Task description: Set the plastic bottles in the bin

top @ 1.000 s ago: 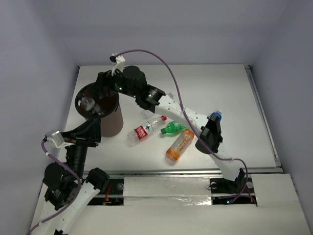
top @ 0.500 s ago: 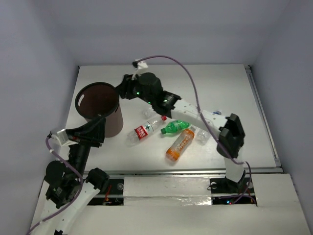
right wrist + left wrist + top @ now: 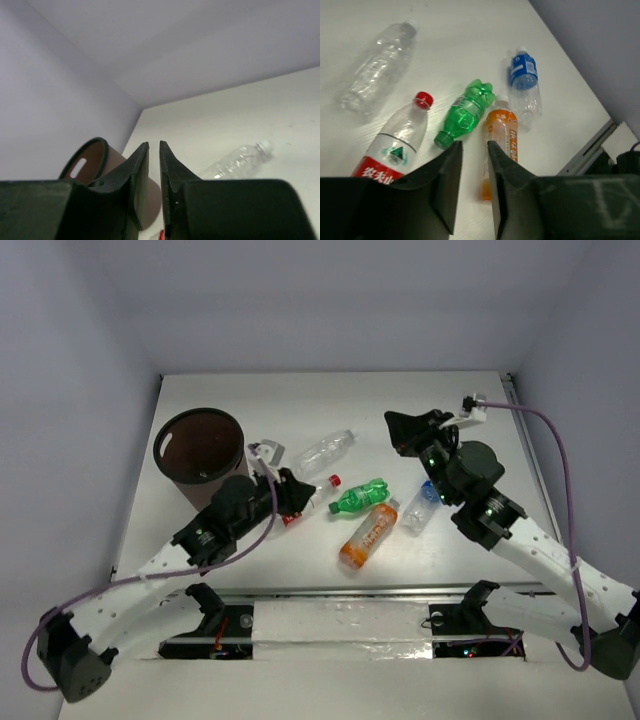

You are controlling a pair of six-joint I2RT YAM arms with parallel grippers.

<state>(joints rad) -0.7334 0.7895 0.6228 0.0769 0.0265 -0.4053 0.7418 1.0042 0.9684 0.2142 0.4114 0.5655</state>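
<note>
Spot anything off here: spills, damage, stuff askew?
Nothing stands out. The bin stands upright. Five bottles lie on their sides to its right, with no spill visible: plain clear, red-capped, green, orange, blue-labelled.

The white table [image 3: 300,400] carries a dark brown round bin [image 3: 188,490] with a black rim, standing upright at its far left. Five bottles lie on their sides to the right of it, around the middle of the table. The plain clear bottle [image 3: 323,450] lies farthest back, apart from the rest. Nearer, from left to right, come the red-labelled bottle [image 3: 395,145] with its red cap, the green bottle [image 3: 360,496], the orange bottle [image 3: 368,535] with its white cap just beside the green one's base, and the blue-labelled bottle [image 3: 420,508] close on the right.
</note>
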